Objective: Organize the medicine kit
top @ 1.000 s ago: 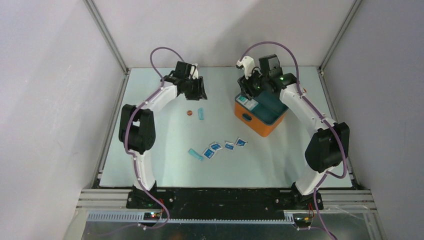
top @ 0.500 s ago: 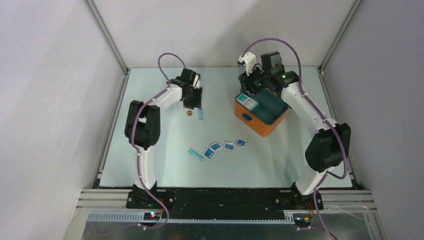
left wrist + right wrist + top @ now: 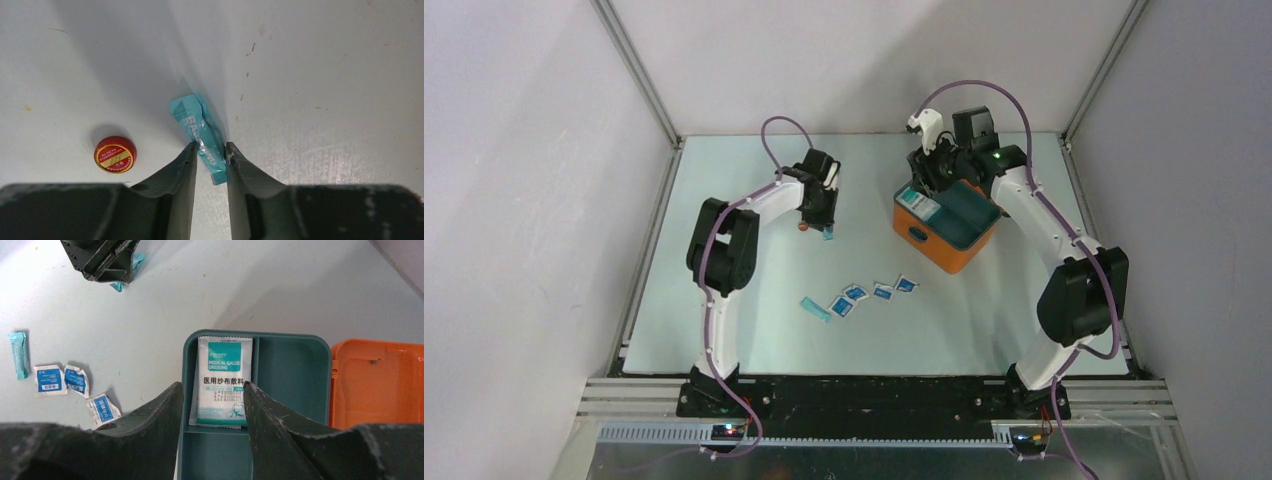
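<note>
The medicine kit [image 3: 921, 243] is an orange case standing open at the back right, with a dark teal divided tray [image 3: 290, 360] inside and its orange lid [image 3: 375, 385] beyond. A white gauze dressing packet [image 3: 223, 380] lies in one tray compartment. My right gripper [image 3: 212, 390] hovers open and empty over that compartment; it also shows in the top view [image 3: 929, 175]. My left gripper [image 3: 211, 150] is down at the table, its fingers closed against both sides of a teal packet [image 3: 200, 130]. It also shows in the top view [image 3: 827, 228].
A small red round tin [image 3: 115, 154] lies just left of the left gripper. Several blue-white sachets [image 3: 874, 292] and a second teal packet [image 3: 814, 308] lie in a row mid-table. Frame posts and walls border the table.
My left gripper has moved slightly toward the front, come down over the teal packet and closed on it. My right gripper has shifted slightly over the kit.
</note>
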Robot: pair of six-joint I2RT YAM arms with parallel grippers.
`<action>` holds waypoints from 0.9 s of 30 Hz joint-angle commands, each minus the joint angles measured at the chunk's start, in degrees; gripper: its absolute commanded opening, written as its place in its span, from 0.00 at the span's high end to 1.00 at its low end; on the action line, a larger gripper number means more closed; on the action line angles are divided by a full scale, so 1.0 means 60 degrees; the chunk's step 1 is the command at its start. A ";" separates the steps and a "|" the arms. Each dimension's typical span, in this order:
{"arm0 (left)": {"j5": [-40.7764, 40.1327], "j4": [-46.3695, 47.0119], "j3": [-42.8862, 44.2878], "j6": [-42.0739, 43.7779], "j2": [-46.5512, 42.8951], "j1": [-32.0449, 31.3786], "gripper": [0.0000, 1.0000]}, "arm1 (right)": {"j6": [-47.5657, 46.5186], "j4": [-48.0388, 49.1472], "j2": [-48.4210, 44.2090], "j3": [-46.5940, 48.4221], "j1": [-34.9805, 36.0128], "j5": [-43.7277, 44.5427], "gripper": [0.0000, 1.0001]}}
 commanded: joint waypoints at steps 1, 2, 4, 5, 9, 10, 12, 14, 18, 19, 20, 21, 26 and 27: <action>-0.0430 0.0041 0.0182 0.0275 0.0206 -0.0127 0.71 | 0.0147 0.0187 -0.0625 -0.0150 -0.0054 -0.0198 0.48; -0.0446 0.0046 0.0235 0.0332 0.0224 -0.0135 0.73 | 0.0146 0.0195 -0.0637 -0.0162 -0.0054 -0.0199 0.48; -0.0411 0.0043 0.0270 0.0423 0.0226 -0.0116 0.81 | 0.0146 0.0203 -0.0664 -0.0196 -0.0056 -0.0200 0.48; -0.0280 0.0035 0.0274 0.0460 0.0216 -0.0111 0.88 | 0.0146 0.0224 -0.0675 -0.0199 -0.0055 -0.0190 0.48; 0.0493 0.0039 0.0328 0.0507 -0.0009 0.0048 1.00 | 0.0164 0.0277 -0.0694 -0.0199 -0.0054 -0.0186 0.48; 0.1008 0.0045 0.0400 0.0500 -0.0093 0.0106 1.00 | 0.0198 0.0284 -0.0662 -0.0165 -0.0054 -0.0193 0.48; 0.2103 0.0049 0.0536 0.0506 -0.0235 0.0339 1.00 | 0.0222 0.0247 -0.0570 -0.0026 -0.0041 -0.0260 0.48; 0.3238 0.0049 0.0718 0.0587 -0.0426 0.0628 1.00 | 0.0225 0.0158 -0.0425 0.0197 -0.0040 -0.0371 0.48; 0.5979 -0.0026 0.1292 0.0977 -0.0656 0.1253 1.00 | -0.0637 -0.0561 -0.0086 0.0858 -0.0082 -0.1301 0.46; 0.6465 -0.0039 0.1516 0.1027 -0.0691 0.1440 1.00 | -0.1456 -0.0838 0.0047 0.1213 -0.0134 -0.1637 0.46; 0.7361 -0.0048 0.1637 0.0999 -0.0690 0.1630 1.00 | -0.1908 -0.1248 0.0084 0.1325 -0.0162 -0.2398 0.46; 0.8156 -0.0043 0.1870 0.0929 -0.0652 0.1695 1.00 | -0.2953 -0.1365 0.0075 0.1388 -0.0160 -0.3009 0.46; 0.9899 -0.0042 0.2652 0.0146 -0.0246 0.1769 1.00 | -0.6307 -0.0479 0.0210 0.0878 0.0669 -0.2708 0.44; 0.9926 -0.0053 0.2681 0.0187 -0.0248 0.1743 1.00 | -0.7059 -0.0346 0.0326 0.0899 0.0791 -0.2417 0.43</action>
